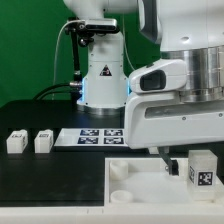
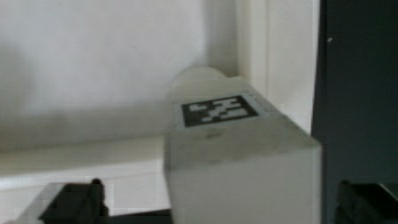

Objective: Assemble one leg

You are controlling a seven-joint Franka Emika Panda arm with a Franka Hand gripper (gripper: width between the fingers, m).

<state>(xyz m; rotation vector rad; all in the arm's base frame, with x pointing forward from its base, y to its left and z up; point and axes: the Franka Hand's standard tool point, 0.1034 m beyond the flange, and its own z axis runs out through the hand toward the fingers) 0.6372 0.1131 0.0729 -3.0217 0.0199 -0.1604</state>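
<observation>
Fingers of my gripper (image 2: pixel 210 200) stand wide apart, one tip at each side of the leg (image 2: pixel 240 150), neither pressing it that I can see. That leg stands upright directly under me on the big white tray (image 1: pixel 140 172), tag facing sideways. I judge this the grasping step: next I must sink a little and close squarely on the block. Two spare legs (image 1: pixel 29 142) wait well off on the black tabletop (image 1: pixel 50 180), past the marker board (image 1: pixel 90 136).
</observation>
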